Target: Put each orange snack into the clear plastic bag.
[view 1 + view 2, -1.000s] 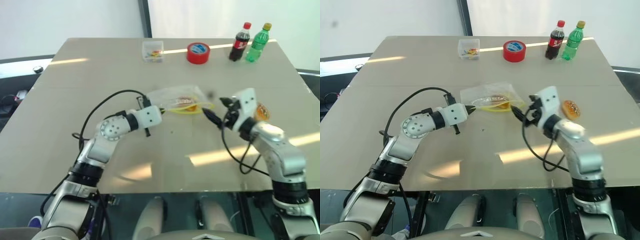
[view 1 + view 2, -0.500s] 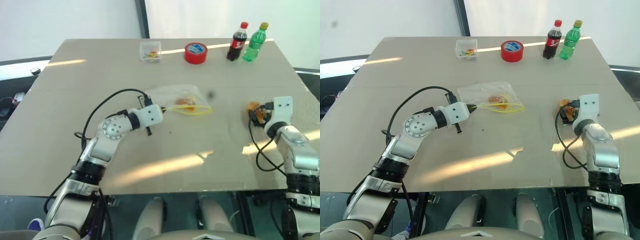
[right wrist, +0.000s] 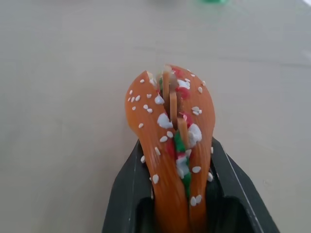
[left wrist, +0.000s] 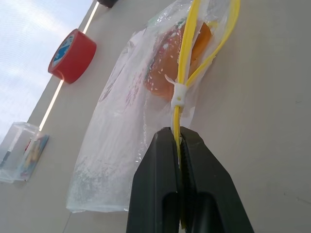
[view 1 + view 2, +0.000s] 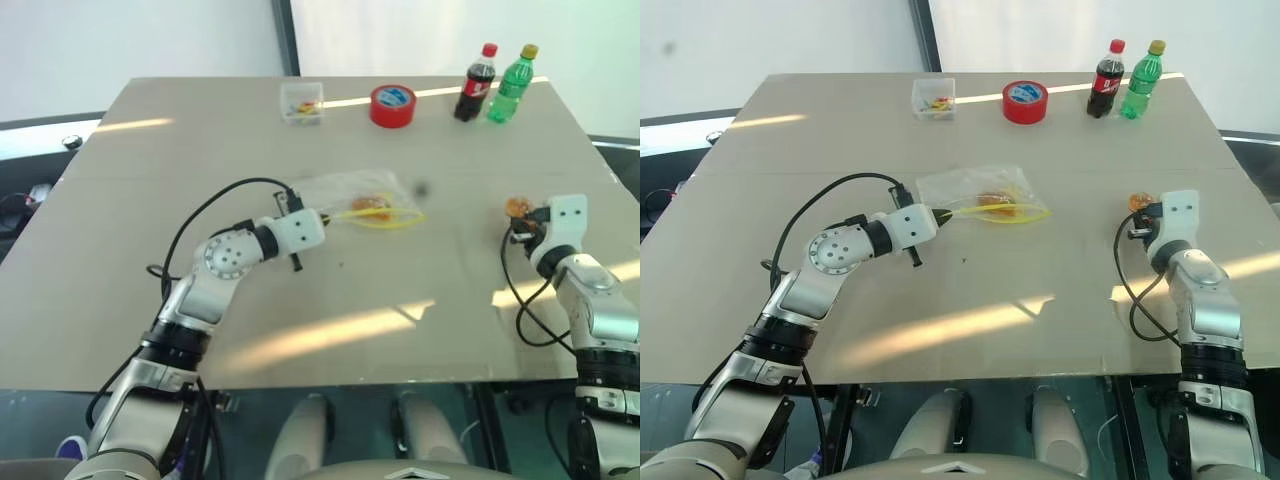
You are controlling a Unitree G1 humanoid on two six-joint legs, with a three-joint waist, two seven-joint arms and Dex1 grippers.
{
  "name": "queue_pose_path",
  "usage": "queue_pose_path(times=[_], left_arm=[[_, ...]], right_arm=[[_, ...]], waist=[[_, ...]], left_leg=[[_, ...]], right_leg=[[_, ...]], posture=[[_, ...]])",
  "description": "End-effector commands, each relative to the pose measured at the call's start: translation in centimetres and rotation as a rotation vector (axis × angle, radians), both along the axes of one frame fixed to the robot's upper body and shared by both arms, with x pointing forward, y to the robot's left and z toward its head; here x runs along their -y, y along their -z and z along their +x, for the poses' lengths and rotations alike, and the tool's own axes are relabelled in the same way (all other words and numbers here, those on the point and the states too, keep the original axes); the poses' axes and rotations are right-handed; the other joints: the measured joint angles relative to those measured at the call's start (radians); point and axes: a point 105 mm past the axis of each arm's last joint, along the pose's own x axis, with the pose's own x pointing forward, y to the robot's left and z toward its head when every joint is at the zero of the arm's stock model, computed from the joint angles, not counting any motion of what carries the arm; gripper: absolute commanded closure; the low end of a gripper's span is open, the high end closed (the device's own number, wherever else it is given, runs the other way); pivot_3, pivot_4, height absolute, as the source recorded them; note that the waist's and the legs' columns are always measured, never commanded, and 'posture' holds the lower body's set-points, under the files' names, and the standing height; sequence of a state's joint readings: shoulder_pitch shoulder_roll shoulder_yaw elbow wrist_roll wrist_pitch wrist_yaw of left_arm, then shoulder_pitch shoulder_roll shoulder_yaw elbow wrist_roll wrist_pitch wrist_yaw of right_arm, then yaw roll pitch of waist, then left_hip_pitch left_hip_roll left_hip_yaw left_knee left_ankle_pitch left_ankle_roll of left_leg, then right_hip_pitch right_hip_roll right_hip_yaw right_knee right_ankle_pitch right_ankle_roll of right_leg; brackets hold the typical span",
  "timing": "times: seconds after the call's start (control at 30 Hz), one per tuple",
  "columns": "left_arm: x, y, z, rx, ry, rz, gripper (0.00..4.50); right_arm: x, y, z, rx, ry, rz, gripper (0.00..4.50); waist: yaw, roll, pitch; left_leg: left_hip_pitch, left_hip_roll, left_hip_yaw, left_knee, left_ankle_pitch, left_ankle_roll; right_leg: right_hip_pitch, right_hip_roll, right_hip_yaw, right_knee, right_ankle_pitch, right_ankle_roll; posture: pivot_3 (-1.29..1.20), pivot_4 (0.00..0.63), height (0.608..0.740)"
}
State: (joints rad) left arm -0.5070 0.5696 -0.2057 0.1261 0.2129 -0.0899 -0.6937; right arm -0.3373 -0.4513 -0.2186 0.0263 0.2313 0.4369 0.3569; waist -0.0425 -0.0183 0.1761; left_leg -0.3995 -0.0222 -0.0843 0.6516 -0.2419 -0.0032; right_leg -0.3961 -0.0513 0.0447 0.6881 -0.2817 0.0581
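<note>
We see our left gripper (image 4: 180, 141) pinched tight on the yellow strip of the bag (image 5: 352, 200), which lies mid-table with one snack (image 4: 170, 63) inside it. Our right gripper (image 3: 175, 160) is closed on the second snack (image 3: 171, 136), squeezing it edge-on between both fingers (image 3: 124, 194), off at the table's (image 5: 150, 190) right side, well apart from the bag. At the far edge stand a tape roll (image 5: 393, 105), a small clear box (image 5: 303, 102) and two bottles (image 5: 497, 82)
</note>
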Motion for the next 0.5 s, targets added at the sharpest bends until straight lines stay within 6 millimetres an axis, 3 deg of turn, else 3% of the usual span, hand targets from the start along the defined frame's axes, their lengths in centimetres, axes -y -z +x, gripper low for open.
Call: queue_pose_path(times=[0.03, 0.1, 0.2, 0.5], left_arm=[[0.2, -1.6, -0.1, 0.054, 0.009, -0.020, 4.50], [0.3, -1.6, -0.1, 0.056, 0.012, -0.020, 4.50], [0.4, -1.8, 0.0, 0.058, 0.010, -0.024, 4.50], [1.1, -3.0, -0.6, 0.082, 0.040, -0.053, 4.50]], right_arm=[[-7.4, -2.3, -1.8, 0.055, -0.309, -0.023, 3.77], [-10.4, -2.4, -2.6, 0.049, -0.402, -0.020, 3.77], [-13.0, -2.6, -2.5, 0.056, -0.415, -0.007, 3.77], [-16.3, -1.3, -2.5, 0.016, -0.490, -0.049, 3.77]], waist=[[-0.001, 0.000, 0.000], [-0.001, 0.000, 0.000], [0.004, 0.000, 0.000], [0.006, 0.000, 0.000]], left_leg=[[0.000, 0.000, 0.000, 0.000, 0.000, 0.000], [0.000, 0.001, 0.000, 0.000, 0.000, 0.000], [0.000, 0.001, -0.001, 0.000, 0.000, 0.000], [-0.001, -0.001, -0.002, 0.001, 0.000, 0.000]], right_leg=[[0.000, 0.000, 0.000, 0.000, 0.000, 0.000], [0.000, 0.001, 0.000, 0.000, 0.000, 0.000], [0.000, 0.000, -0.001, 0.000, 0.000, 0.000], [0.000, -0.001, -0.002, -0.001, 0.000, 0.000]], posture=[[0.00, 0.150, 0.740], [0.00, 0.150, 0.740], [0.00, 0.150, 0.740], [0.00, 0.150, 0.740]])
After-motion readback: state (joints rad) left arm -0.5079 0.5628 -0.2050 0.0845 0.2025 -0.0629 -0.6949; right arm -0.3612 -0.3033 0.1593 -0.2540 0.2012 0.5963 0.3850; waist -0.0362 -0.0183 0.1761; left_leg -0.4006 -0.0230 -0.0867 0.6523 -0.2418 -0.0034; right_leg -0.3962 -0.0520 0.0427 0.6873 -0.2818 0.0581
